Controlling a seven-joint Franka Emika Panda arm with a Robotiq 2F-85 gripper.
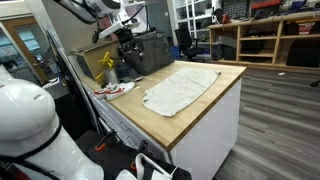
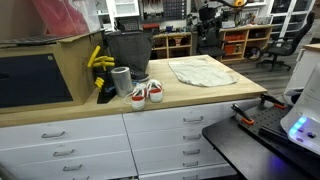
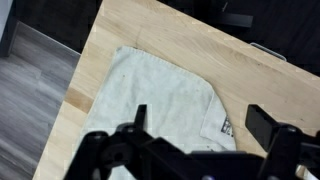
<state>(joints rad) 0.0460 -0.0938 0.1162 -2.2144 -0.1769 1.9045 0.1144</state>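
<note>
A pale beige cloth lies flat on the wooden countertop, with a small printed label near its edge. In both exterior views the cloth is spread across the middle of the counter. My gripper hangs high above it, open, and nothing is between its dark fingers. In an exterior view the gripper is well clear of the counter, touching nothing. In an exterior view the gripper is small and dark at the top.
A pair of red-and-white sneakers and a grey can stand near the counter's end. Behind them are a black bin and something yellow. The floor is level beside the counter. A white machine stands close by.
</note>
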